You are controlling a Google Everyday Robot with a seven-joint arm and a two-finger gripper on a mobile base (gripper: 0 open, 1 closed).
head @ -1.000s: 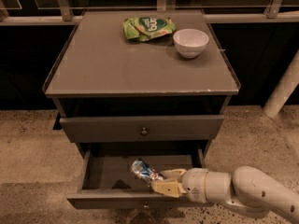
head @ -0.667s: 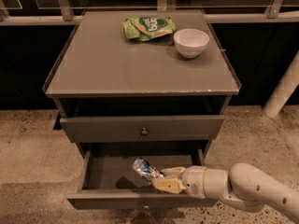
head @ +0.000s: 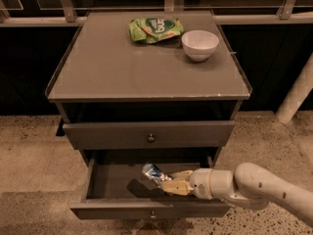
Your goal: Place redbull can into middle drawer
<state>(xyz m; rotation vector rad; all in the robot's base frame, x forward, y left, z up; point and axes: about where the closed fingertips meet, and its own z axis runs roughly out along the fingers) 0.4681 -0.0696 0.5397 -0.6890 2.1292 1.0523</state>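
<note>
Since a second ago the arm (head: 259,187) has eased a little deeper over the middle drawer (head: 107,210), carrying the can (head: 152,172) slightly further back and down; nothing else has shifted.

Reaching in from the right, the tool (head: 167,179) hangs inside the drawer's opening, just above its floor. Its two tan fingers (head: 178,186) appear to pinch the can by one end. The can sits tilted, its free end pointing up and to the left, with a dark shadow under it on the drawer floor. That suggests it is lifted, not resting on the bottom.

The drawer stands pulled out with its knob at the front. The upper drawer (head: 107,133) is shut. On the surface (head: 137,67), a green bag (head: 154,29) and a white bowl (head: 199,44) lie near the back edge, well apart from the work.

As a judgement, most of the task is done: the can is picked up and already within the right drawer. What remains is to lower it onto the drawer floor, let go, and draw the arm out clear of the drawer front.
</note>
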